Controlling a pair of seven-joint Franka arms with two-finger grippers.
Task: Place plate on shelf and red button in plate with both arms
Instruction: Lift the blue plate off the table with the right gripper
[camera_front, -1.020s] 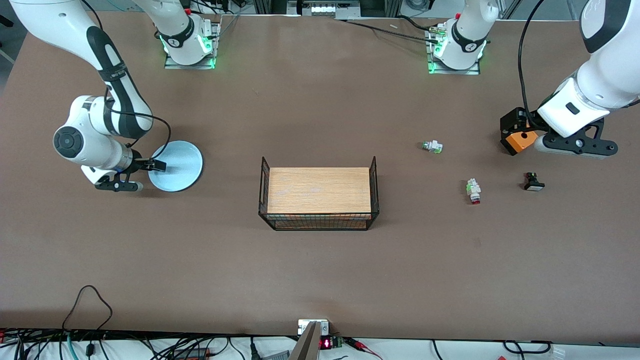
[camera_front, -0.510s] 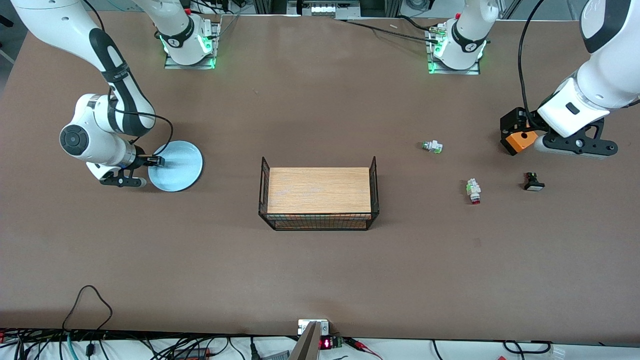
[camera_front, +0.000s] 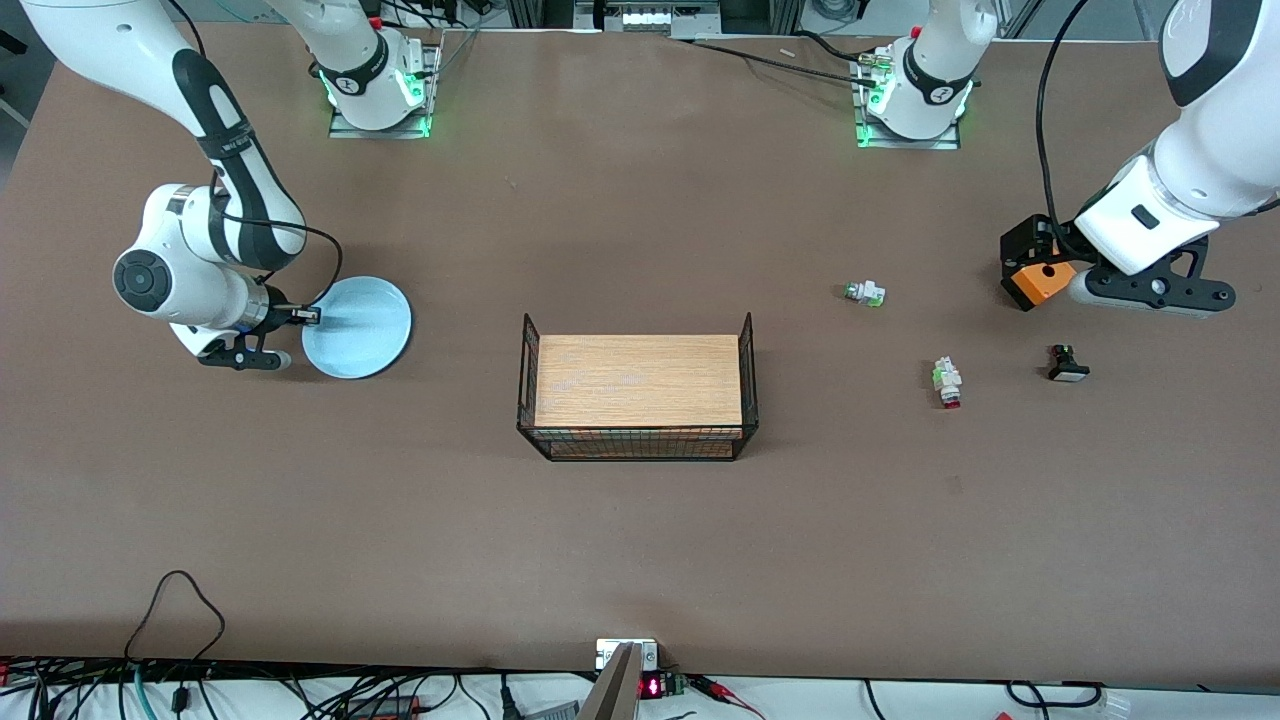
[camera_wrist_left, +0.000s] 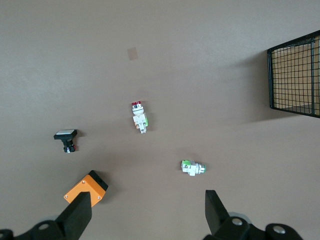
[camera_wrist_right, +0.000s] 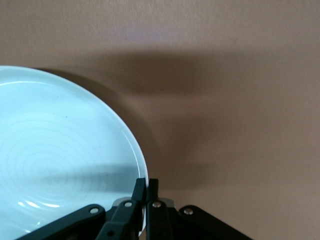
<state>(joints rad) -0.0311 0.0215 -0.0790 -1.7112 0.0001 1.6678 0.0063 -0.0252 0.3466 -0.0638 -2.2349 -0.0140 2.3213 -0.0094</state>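
Now the plate (camera_front: 358, 327), round, pale blue and shiny, is sitting on the brown table (camera_front: 640, 520) toward the right arm's end, beside the wire rack (camera_front: 637, 396) with its wooden top. The right gripper (camera_front: 310, 316) is pinching the plate's rim with its fingers squeezed together. The tiny red button (camera_front: 946, 383) is lying toward the left arm's end. The left gripper (camera_wrist_left: 148, 212) is hanging over the table near it, fingers spread wide, holding nothing.

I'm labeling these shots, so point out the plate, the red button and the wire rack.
plate (camera_front: 365, 322): front view, bare middle of its surface.
red button (camera_front: 946, 383): front view, whitish body.
wire rack (camera_front: 638, 380): front view, wooden top.
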